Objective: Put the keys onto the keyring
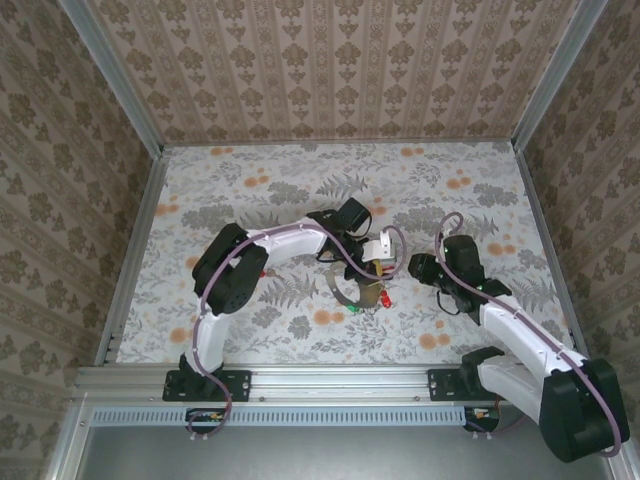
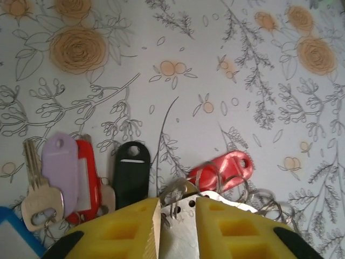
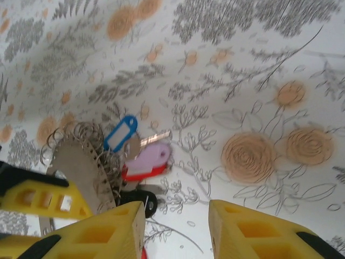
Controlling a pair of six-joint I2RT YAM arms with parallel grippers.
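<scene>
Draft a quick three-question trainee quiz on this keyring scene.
1. True or false: the right gripper is holding a key tag.
2. In the left wrist view, which colour of tag lies between the lilac tag and the black tag? A) blue B) red C) green
3. What shows in the gap between the left gripper fingers?

Key:
1. False. Its jaws stand apart with only table between them.
2. B, the red tag.
3. The keyring, a perforated metal plate.
</scene>
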